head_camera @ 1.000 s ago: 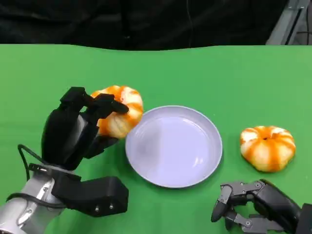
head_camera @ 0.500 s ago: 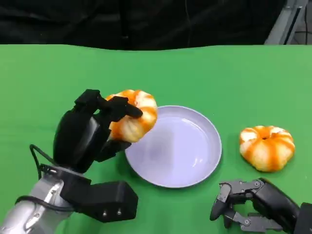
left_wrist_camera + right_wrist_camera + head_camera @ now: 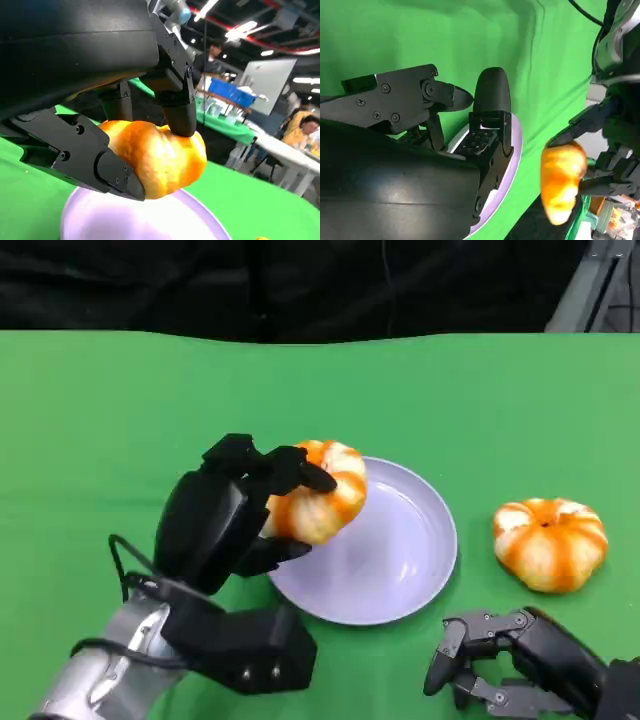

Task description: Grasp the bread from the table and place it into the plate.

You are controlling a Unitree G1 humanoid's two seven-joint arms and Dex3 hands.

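Two black hands show: the left hand (image 3: 232, 515) grips a round orange-and-white striped bread (image 3: 318, 492), fingers clamped over its top and underside, holding it above the left rim of the round pale lilac plate (image 3: 400, 570). Empty, the right hand (image 3: 505, 665) rests on the green desk (image 3: 480, 410) with fingers curled in, near a second striped bread (image 3: 549, 543)

Left robot hand (image 3: 225, 515) hides plate's (image 3: 400, 570) near-left rim.

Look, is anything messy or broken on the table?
Nothing stands out. The left hand holds one bread whole over the plate's edge, a second bread sits intact on the green table, and the right hand rests near it.
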